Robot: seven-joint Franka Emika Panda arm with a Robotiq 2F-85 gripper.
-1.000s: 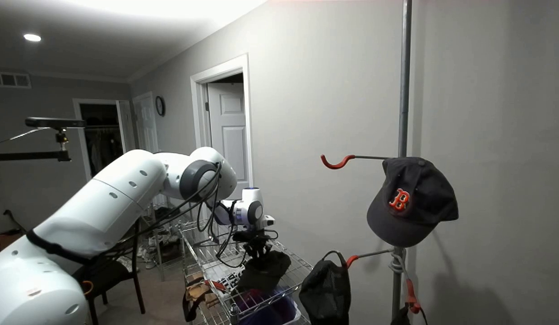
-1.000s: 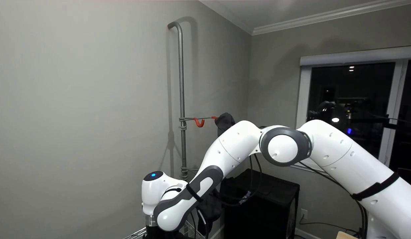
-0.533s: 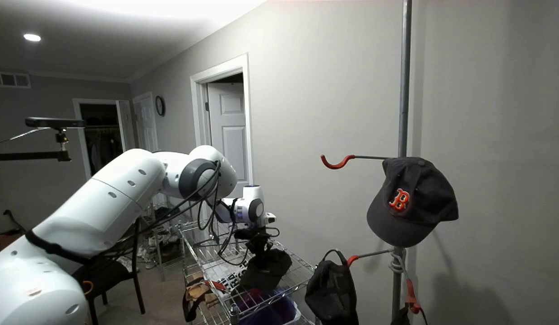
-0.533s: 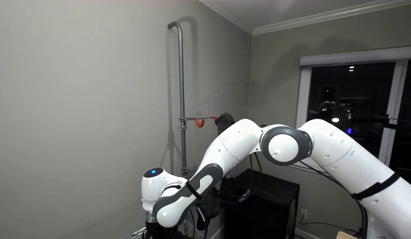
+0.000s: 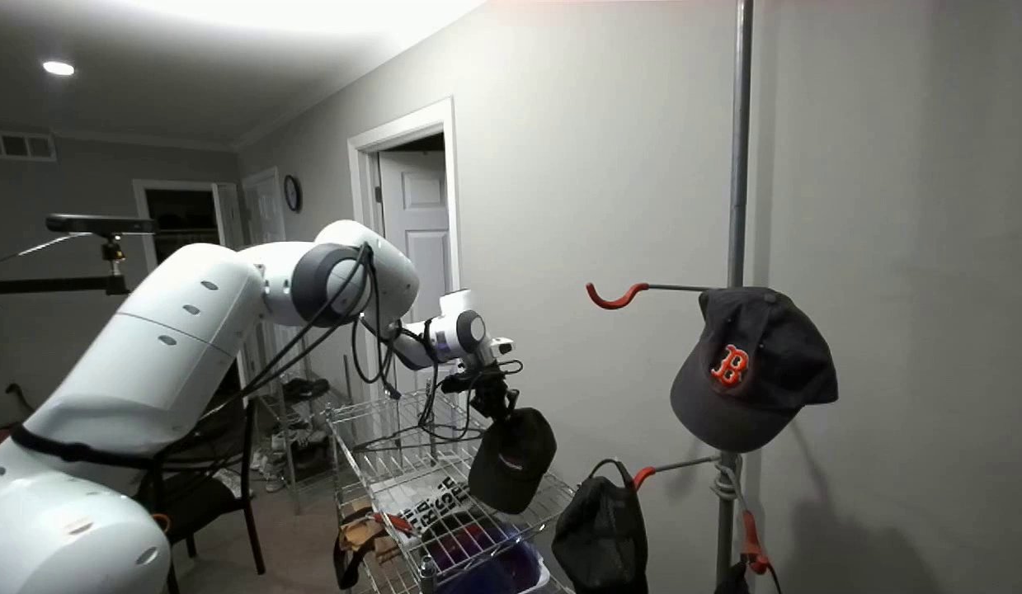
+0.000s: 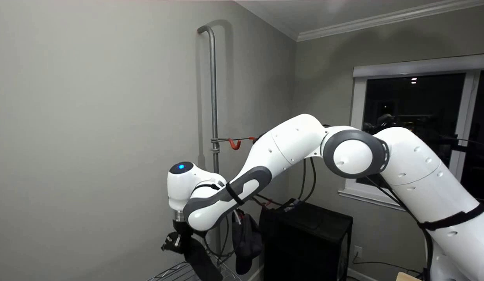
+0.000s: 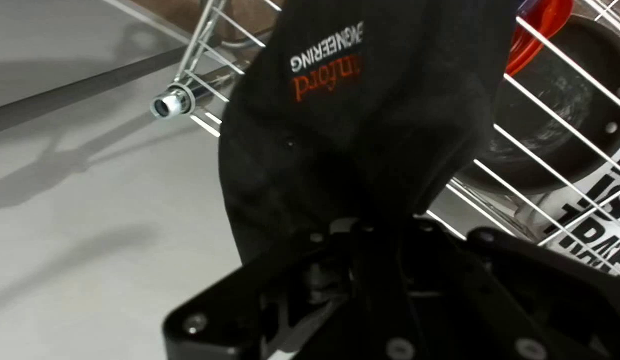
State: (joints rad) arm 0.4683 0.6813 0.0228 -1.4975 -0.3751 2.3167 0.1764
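White and bent high at the elbow, the single arm (image 6: 296, 134) shows in both exterior views; its forearm slopes down to the wrist, and the gripper (image 7: 385, 225) points downward at a slight tilt. Its jaws pinch one black cap (image 5: 513, 462), with scarcely any gap left between them. That cap hangs tilted from the grip, above one chrome wire rack (image 5: 429, 569); whether its lower edge touches the wires I cannot tell. In the wrist view its front carries lettering in two lines, one white and one orange, both upside down.

Well apart from the gripper stands one grey metal pole (image 5: 739, 165). On it hangs one dark cap (image 5: 774, 355) bearing an orange B. Three red-tipped hooks (image 5: 614, 304) show in an exterior view, and from one of them hangs a single black mesh item (image 5: 605, 532) by a strap loop. Through the rack's wires, the wrist view gives one dark pan (image 7: 545, 132), one red item (image 7: 547, 25) and one white item (image 7: 610, 235) printed with black letters.
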